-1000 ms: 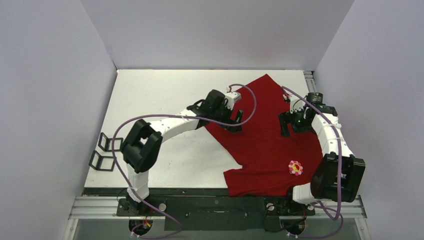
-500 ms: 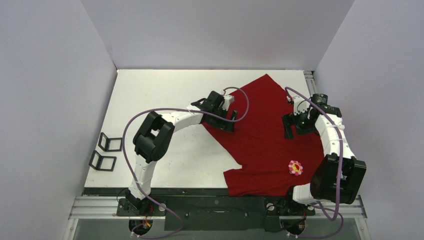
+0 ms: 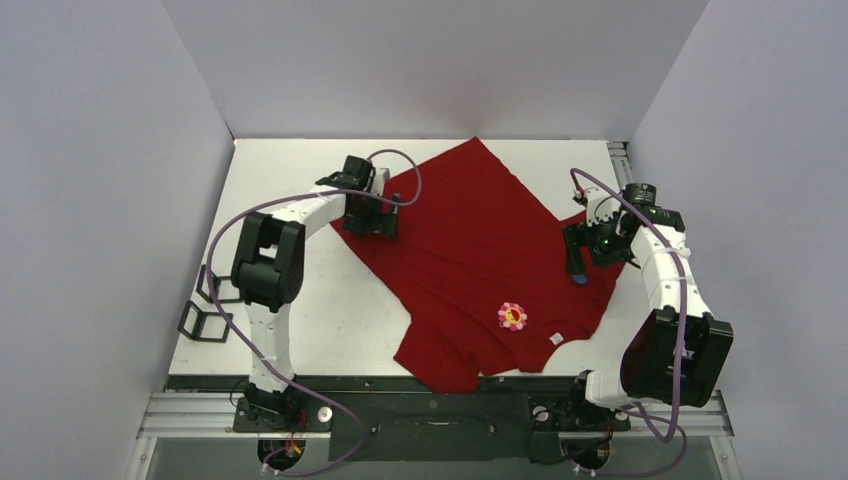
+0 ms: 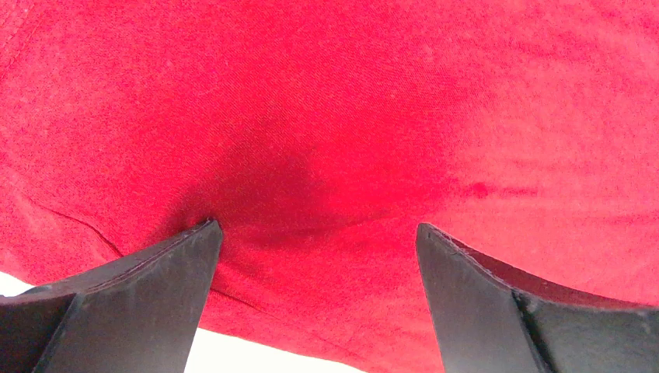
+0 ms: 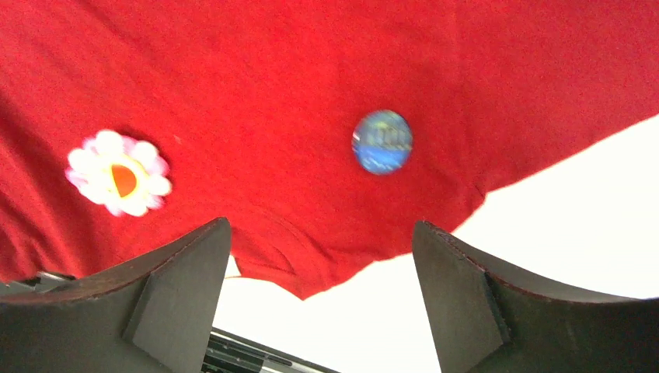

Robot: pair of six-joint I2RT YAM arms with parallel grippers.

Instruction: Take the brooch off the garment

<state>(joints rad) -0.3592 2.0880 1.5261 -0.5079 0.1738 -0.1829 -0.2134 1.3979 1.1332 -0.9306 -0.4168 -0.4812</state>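
Top external view: the garment (image 3: 460,230) lies spread on the white table (image 3: 290,170), right of centre. The brooch (image 3: 512,316) sits on its near part, just beside the neckline with the white tag (image 3: 556,338). The left gripper (image 3: 372,222) is over the garment's far left edge, well apart from the brooch. The right gripper (image 3: 577,258) is at the garment's right edge, nearer the brooch but clear of it. A small blue round disc (image 3: 581,277) shows just below its fingers. Two black stands (image 3: 205,305) sit at the table's left edge.

Left wrist view: the left gripper (image 4: 315,233) has its jaws spread wide over the red cloth (image 4: 326,101), with nothing held between them. Contact with the cloth cannot be confirmed.

Right wrist view: the right gripper (image 5: 319,233) has its jaws equally wide apart and holds nothing. The brooch (image 5: 118,172) lies on the garment (image 5: 256,70) beyond the left finger, untouched. The blue round disc (image 5: 381,141) rests on the cloth near its edge.
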